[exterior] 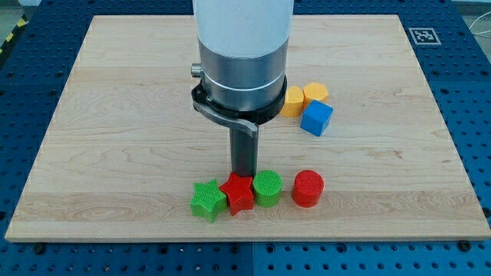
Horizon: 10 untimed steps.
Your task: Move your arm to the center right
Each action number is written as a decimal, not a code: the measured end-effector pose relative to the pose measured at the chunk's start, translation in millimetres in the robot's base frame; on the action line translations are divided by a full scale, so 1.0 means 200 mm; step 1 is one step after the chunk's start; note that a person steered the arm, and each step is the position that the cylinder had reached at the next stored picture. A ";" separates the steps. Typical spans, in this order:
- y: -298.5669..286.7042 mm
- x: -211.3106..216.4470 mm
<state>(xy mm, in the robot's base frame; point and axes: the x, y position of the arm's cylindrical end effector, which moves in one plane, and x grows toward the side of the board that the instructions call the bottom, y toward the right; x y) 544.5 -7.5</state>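
Observation:
My tip [244, 175] stands on the wooden board [115, 138] just above the red star block [238, 193], touching or nearly touching its top edge. A green star block [207, 200] lies to the left of the red star. A green cylinder [267, 188] sits right of the red star, and a red cylinder [308, 188] a little further right. Up and to the right of the tip are a yellow heart-like block [292, 101], a yellow hexagonal block [315, 93] and a blue cube [316, 118], clustered together.
The arm's white and grey body [242, 54] hangs over the board's upper middle and hides the surface behind it. A black-and-white marker tag [423, 35] is at the board's top right corner. A blue perforated table [476, 115] surrounds the board.

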 end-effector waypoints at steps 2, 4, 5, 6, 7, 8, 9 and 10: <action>-0.01 -0.30; -0.01 -0.35; -0.01 -0.39; -0.01 -0.50; -0.01 -0.57; -0.05 -0.65; -0.06 -0.74; 0.00 -0.82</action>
<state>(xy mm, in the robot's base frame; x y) 380.7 -8.3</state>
